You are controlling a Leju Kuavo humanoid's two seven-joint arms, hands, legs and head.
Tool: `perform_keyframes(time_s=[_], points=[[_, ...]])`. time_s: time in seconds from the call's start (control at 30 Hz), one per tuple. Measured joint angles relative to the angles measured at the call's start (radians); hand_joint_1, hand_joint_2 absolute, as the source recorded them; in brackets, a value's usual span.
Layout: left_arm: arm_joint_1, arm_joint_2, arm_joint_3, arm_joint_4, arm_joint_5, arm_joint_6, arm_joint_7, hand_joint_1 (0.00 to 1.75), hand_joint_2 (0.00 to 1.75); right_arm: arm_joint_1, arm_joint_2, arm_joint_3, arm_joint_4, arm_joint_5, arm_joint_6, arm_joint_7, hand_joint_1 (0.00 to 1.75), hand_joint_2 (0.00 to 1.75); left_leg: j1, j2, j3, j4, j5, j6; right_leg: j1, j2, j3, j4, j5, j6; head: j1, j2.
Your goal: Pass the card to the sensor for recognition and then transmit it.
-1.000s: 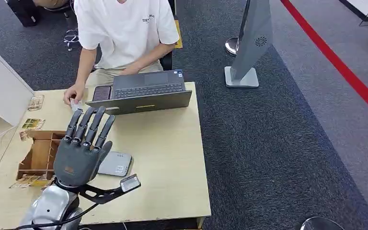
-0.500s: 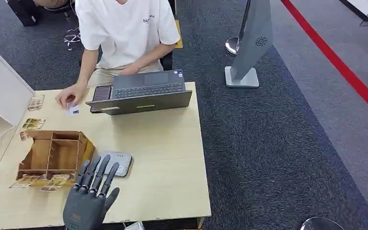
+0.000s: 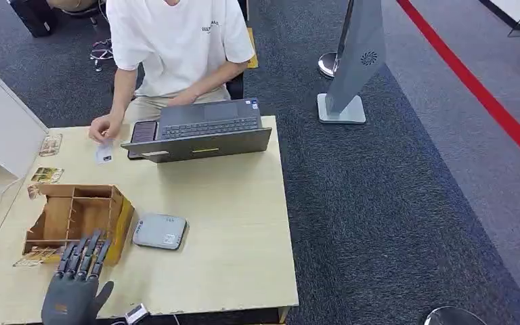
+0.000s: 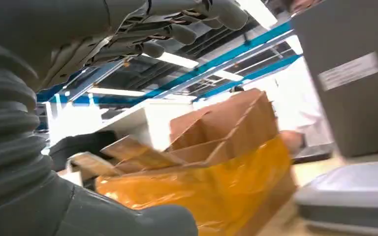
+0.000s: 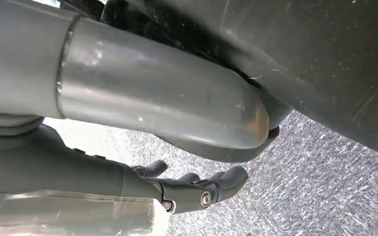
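A small white card point(image 3: 103, 154) lies on the table's far left, just under a person's hand point(image 3: 104, 126). The grey flat sensor point(image 3: 160, 231) sits in the middle of the table, also seen close by in the left wrist view point(image 4: 354, 196). My left hand point(image 3: 74, 292) hovers low at the near left edge, fingers straight and apart, holding nothing; its fingertips reach the near side of the wooden box point(image 3: 78, 215). In the left wrist view the fingers point(image 4: 177, 29) and thumb point(image 4: 142, 221) are spread. My right hand point(image 5: 192, 189) hangs over carpet, holding nothing.
A person in a white shirt point(image 3: 176, 40) sits behind an open laptop point(image 3: 200, 132) with a phone point(image 3: 143, 131) beside it. A white box point(image 3: 3, 122) stands far left. Small packets point(image 3: 46, 175) lie near the wooden box. A grey stand point(image 3: 352, 61) is on the carpet.
My left hand has drawn back and down from above the wooden box to the table's near edge. The person's hand has shifted slightly by the card.
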Motion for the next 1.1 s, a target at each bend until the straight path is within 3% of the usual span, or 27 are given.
perform_keyframes(time_s=[0.2, 0.4, 1.1], points=[[-0.034, -0.037, 0.165, 0.051, 0.001, 0.000, -0.077, 0.00, 1.75, 0.000, 0.000, -0.002, 0.000, 0.010, 0.002, -0.002, 0.00, 0.00, 0.000, 0.000, 0.000, 0.000, 0.000, 0.000, 0.000, 0.000, 0.000, 0.000, 0.000, 0.000, 0.000, 0.000], [-0.065, -0.061, 0.241, 0.092, -0.018, 0.000, -0.101, 0.00, 1.75, 0.000, 0.000, -0.002, 0.000, 0.019, 0.003, -0.003, 0.00, 0.00, 0.000, -0.001, 0.000, 0.000, 0.000, 0.000, 0.000, -0.001, 0.000, 0.000, 0.000, 0.000, 0.000, 0.000], [-0.092, -0.106, 0.276, 0.104, -0.050, 0.000, -0.131, 0.00, 1.75, -0.001, 0.000, -0.002, 0.000, 0.035, 0.016, -0.006, 0.00, 0.00, 0.000, -0.001, 0.000, 0.000, 0.000, 0.000, 0.000, -0.001, 0.000, 0.000, 0.000, 0.000, 0.000, 0.000]])
